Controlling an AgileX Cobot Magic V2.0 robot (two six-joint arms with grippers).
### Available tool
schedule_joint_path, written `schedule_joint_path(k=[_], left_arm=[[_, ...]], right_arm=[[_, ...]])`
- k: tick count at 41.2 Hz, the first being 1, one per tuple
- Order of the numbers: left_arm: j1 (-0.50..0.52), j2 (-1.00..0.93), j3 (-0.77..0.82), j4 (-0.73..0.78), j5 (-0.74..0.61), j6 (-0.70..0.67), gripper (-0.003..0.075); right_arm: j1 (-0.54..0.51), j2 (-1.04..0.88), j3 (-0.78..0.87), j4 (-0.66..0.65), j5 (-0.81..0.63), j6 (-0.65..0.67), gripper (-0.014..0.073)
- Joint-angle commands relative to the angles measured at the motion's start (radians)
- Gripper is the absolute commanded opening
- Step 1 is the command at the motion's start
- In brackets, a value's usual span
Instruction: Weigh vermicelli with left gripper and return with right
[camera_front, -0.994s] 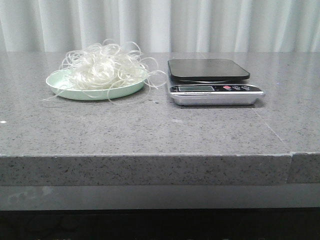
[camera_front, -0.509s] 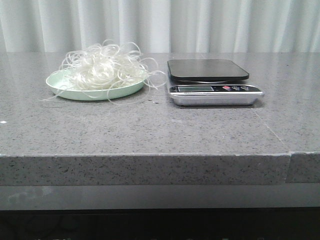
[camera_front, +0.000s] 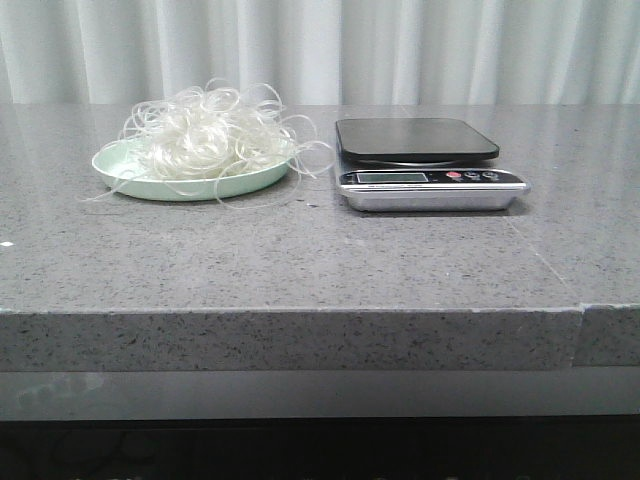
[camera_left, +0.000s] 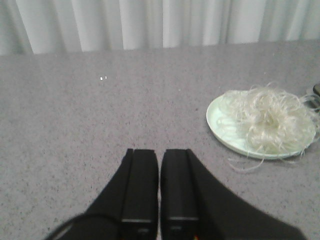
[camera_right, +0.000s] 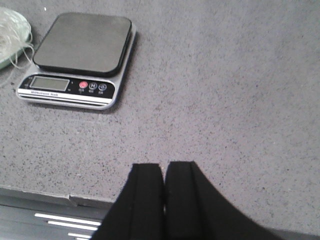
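Front view: the vermicelli (camera_front: 205, 135) sits heaped on the mint-green plate (camera_front: 130, 178), left of the scale (camera_front: 425, 165), whose platform is bare, so nothing seems weighed yet; no arm shows over the tabletop (camera_front: 300, 260)

Left wrist view: the left gripper (camera_left: 159, 165) hangs well short of the vermicelli (camera_left: 267, 120), jaws pressed together, holding nothing

Right wrist view: the right gripper (camera_right: 164, 177) is likewise closed and unladen, apart from the scale (camera_right: 80, 55); both transfers remain

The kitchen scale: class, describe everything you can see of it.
The kitchen scale sits flat on the grey speckled countertop, just right of the mint-green plate of vermicelli. It has a dark, rounded-square weighing platform, empty, over a shiny silver body. Its front panel holds a small display, one red button and two dark ones. Nothing touches it.
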Motion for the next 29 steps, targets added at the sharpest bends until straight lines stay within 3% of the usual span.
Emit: schedule_joint_path(k=[1,13,19,24,29], left_arm=[[0.001,0.040,-0.027,-0.006,-0.024,-0.009,0.0145],[0.001,0.068,-0.018,-0.013,-0.015,-0.009,0.0145],[0.001,0.068,-0.008,-0.013,-0.014,-0.009,0.0164],[0.001,0.068,0.003,-0.013,-0.016,-0.009,0.0278],[0.001,0.068,0.003,-0.013,-0.016,-0.003,0.0474]], right_arm=[[-0.006,0.037,-0.031,-0.002,-0.044,-0.007,0.0156],[-0.006,0.051,-0.030,-0.002,-0.040,-0.007,0.0163],[-0.006,0.051,-0.030,-0.002,-0.045,-0.007,0.0303],[-0.006,0.051,-0.030,-0.002,-0.047,-0.007,0.0462],[-0.006,0.051,-0.030,-0.002,-0.046,-0.007,0.0519]])
